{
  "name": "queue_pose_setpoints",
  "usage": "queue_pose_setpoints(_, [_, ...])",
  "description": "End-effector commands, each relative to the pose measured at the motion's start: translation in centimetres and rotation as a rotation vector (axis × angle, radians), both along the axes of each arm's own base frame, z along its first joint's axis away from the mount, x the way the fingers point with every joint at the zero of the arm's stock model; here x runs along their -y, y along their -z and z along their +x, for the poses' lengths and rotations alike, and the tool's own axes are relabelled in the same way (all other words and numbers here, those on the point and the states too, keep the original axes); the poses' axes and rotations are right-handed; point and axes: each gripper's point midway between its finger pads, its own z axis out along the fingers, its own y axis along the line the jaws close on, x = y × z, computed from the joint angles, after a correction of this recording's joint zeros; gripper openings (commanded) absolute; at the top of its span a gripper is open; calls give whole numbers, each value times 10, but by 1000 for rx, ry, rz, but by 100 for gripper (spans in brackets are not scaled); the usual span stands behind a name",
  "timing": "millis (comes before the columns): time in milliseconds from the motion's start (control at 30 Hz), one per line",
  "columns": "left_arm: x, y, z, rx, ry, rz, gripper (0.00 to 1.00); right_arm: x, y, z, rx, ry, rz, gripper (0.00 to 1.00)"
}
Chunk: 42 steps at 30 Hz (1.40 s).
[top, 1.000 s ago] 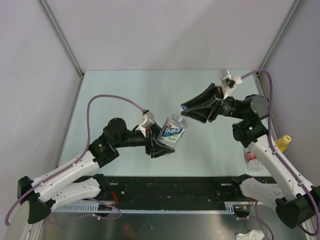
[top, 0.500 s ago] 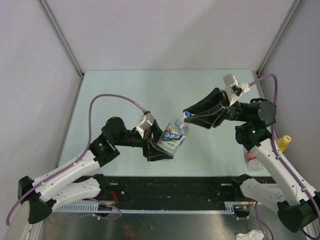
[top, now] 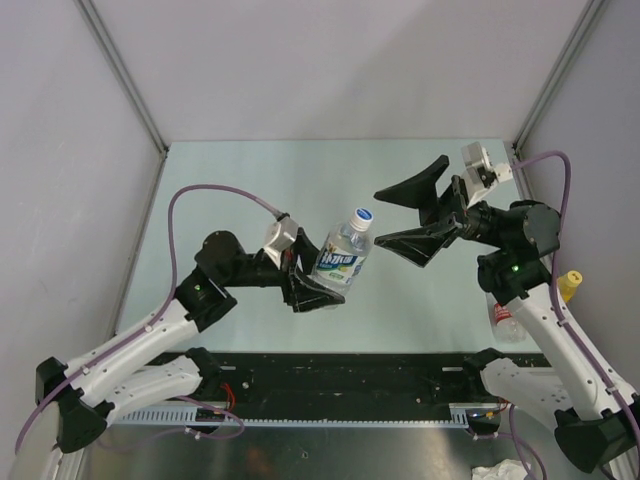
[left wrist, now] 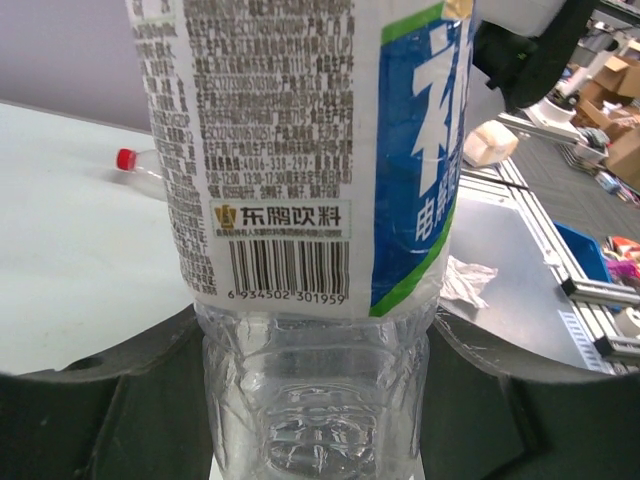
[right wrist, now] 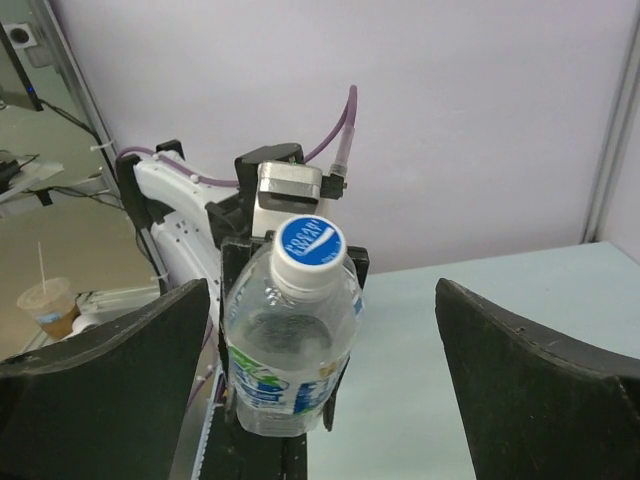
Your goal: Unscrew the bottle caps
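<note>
Right fingers [top: 415, 243] wider; bottle [top: 340, 262] cap-first toward them.

The white panel of the label [left wrist: 270, 150] on the clear bottle [left wrist: 310, 400] carries dense Chinese fine print, most of it too small to read. Beneath it stands the brand line 东鹏饮料 [left wrist: 296, 214] beside a small gold emblem [left wrist: 227, 214], and under that a barcode [left wrist: 288, 266] numbered 6 934502 301959. Large white characters on the label's blue field run out of frame. The blue-topped cap [right wrist: 309, 243] bears white lettering, illegible here.
</note>
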Motion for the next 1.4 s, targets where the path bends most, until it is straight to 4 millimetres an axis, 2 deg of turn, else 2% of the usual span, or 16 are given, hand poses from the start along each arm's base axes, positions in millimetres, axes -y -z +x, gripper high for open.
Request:
queue_pose_setpoints(0, [-5,1,18,49,-99,13,0,10,-15,1,42,74,47,99])
queue_pose_setpoints(300, [-14,25,54,40,-314,130,0,11,-6,35,-74,194,55,99])
queue_pose_setpoints(567, [-25,42,85,70,-527,253,0,9,18,78,-264,294,45,98])
queue_pose_setpoints(767, [-27,55,102,128,-673,398,0,2,34,95,-369,290,16,97])
queue_pose_setpoints(933, [-31,65,113,178,-782,537,0,-2,49,112,-462,302,-5,95])
queue_pose_setpoints(1067, [-35,71,119,211,-847,630,0,-3,68,129,-550,322,-36,91])
queue_pose_setpoints(1367, [-36,71,125,229,-900,680,0,-5,92,142,-630,325,-78,82])
